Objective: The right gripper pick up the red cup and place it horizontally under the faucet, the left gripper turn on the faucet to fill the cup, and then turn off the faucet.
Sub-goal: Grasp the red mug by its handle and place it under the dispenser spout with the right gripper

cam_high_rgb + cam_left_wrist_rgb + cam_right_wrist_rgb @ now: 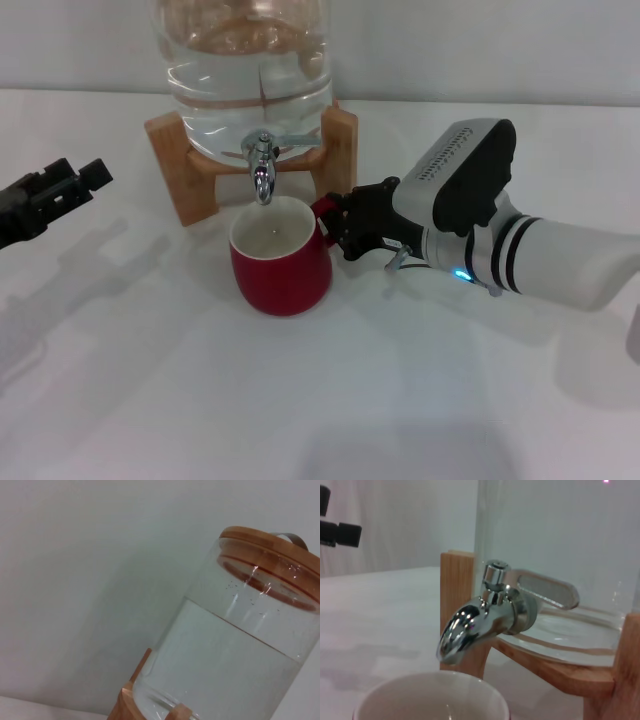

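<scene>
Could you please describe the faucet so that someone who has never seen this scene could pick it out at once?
Find the big glass water jar sitting in a wooden stand at the back of the white table. At the jar's base, front and centre, a small shiny chrome faucet juts out and curves down, right above the red cup gripped by the right hand. It is the only metal piece on the jar's base.

Red cup (280, 262) upright on table (300, 400), directly below faucet (261, 165). Jar (245, 65) on wooden stand (190, 175) at cup's 12 o'clock. Right gripper (335, 225) at cup's 3 o'clock, on handle. Left gripper (85, 180) at 9 o'clock, well apart.
</scene>
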`<action>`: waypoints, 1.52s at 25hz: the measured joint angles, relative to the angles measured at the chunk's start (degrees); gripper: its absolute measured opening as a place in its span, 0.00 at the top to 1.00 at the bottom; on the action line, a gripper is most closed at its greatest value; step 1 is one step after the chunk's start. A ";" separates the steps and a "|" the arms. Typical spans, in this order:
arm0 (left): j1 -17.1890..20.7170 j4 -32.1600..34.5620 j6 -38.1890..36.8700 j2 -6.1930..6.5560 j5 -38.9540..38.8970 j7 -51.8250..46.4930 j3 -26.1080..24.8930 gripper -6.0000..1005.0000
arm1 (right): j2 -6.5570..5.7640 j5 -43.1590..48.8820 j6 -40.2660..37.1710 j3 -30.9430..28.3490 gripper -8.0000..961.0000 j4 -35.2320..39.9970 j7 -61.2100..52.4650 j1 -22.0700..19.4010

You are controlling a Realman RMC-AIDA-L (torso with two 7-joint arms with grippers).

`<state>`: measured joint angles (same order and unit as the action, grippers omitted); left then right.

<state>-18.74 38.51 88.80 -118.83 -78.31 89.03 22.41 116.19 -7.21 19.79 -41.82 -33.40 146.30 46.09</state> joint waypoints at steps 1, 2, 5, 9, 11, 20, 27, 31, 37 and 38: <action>0.00 0.02 0.00 0.00 0.00 -0.01 0.00 0.11 | 0.00 0.00 -0.05 0.05 0.86 0.00 -0.03 0.10; 0.00 0.04 0.01 0.00 0.00 -0.03 0.00 0.11 | 0.00 0.01 -0.06 0.09 0.86 0.00 -0.04 0.16; 0.00 0.06 0.03 0.00 0.00 -0.05 0.00 0.11 | 0.00 0.01 -0.09 -0.01 0.87 0.00 -0.05 0.19; 0.02 0.11 0.04 0.00 0.00 -0.07 0.00 0.11 | 0.00 0.01 -0.11 -0.13 0.87 0.34 -0.18 0.44; 0.02 0.18 0.02 0.00 0.00 -0.08 0.00 0.11 | 0.00 0.01 -0.11 0.03 0.87 0.40 -0.15 0.66; -0.19 0.34 0.26 0.00 0.00 -0.18 0.00 0.11 | 0.00 0.24 -0.10 0.10 0.87 0.53 0.09 0.87; -0.52 0.31 0.20 0.00 0.00 -0.18 0.00 0.11 | 0.00 0.06 0.02 0.08 0.85 0.53 0.14 0.95; -0.66 0.28 0.15 0.00 0.00 -0.18 0.00 0.11 | 0.00 0.06 0.09 0.07 0.84 0.53 0.13 0.98; -0.70 0.34 0.15 0.00 0.00 -0.18 0.00 0.11 | 0.00 0.10 0.17 -0.02 0.84 0.62 0.14 1.12; -0.70 0.34 0.17 0.00 0.00 -0.18 0.00 0.11 | 0.00 0.12 0.11 0.01 0.84 0.65 0.13 1.17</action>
<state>-19.44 38.85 88.97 -118.83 -78.31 88.86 22.41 116.19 -7.09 19.89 -41.81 -32.75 146.44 47.26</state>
